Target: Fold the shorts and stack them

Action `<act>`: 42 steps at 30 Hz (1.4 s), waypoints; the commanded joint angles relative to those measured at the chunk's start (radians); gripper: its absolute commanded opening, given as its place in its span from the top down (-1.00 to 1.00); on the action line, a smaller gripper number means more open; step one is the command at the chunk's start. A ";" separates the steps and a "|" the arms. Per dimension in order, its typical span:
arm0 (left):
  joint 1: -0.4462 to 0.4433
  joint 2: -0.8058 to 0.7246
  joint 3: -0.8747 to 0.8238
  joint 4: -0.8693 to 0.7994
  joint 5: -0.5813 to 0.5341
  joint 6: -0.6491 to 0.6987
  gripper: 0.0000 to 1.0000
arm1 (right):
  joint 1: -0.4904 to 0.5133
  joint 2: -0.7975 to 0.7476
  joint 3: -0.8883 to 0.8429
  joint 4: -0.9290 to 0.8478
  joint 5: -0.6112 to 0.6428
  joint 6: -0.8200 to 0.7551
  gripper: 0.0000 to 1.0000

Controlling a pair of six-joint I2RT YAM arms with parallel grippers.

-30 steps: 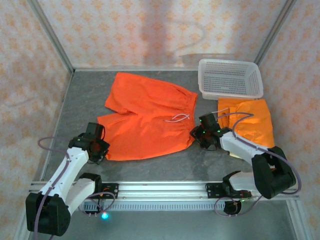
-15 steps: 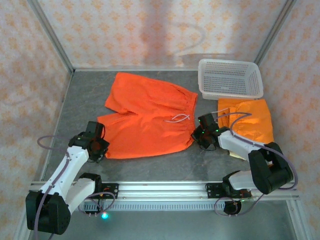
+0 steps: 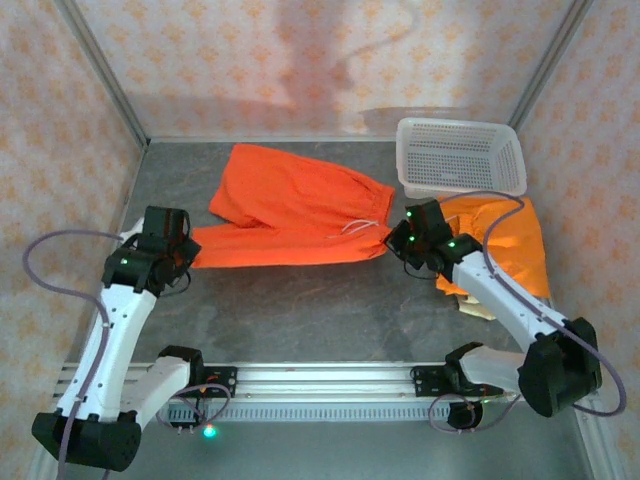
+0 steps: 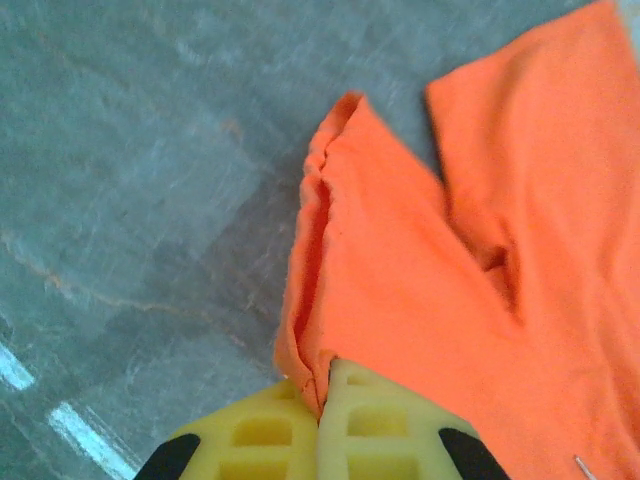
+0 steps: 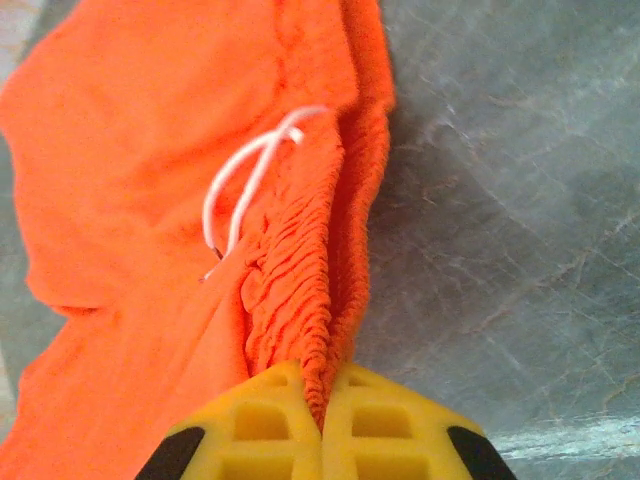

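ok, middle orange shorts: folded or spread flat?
Partly folded: the orange shorts have their near half raised, left gripper shut on the leg hem, right gripper on the waistband.

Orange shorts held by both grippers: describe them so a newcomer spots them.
On the grey table, look centre, left of the white basket. The orange shorts stretch there between the left gripper, shut on a leg hem, and the right gripper, shut on the elastic waist. Unlike the folded orange pile under the right arm, they lie spread and show a white drawstring.
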 commanded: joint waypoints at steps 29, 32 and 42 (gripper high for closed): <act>0.010 0.352 0.549 -0.008 -0.150 0.213 1.00 | -0.005 -0.020 0.086 -0.106 0.046 0.006 1.00; 0.010 0.428 0.598 0.009 -0.161 0.218 1.00 | -0.007 0.000 0.093 -0.096 0.067 0.008 1.00; 0.010 0.709 0.811 0.010 -0.153 0.222 1.00 | -0.035 0.120 0.127 -0.061 0.070 0.017 0.95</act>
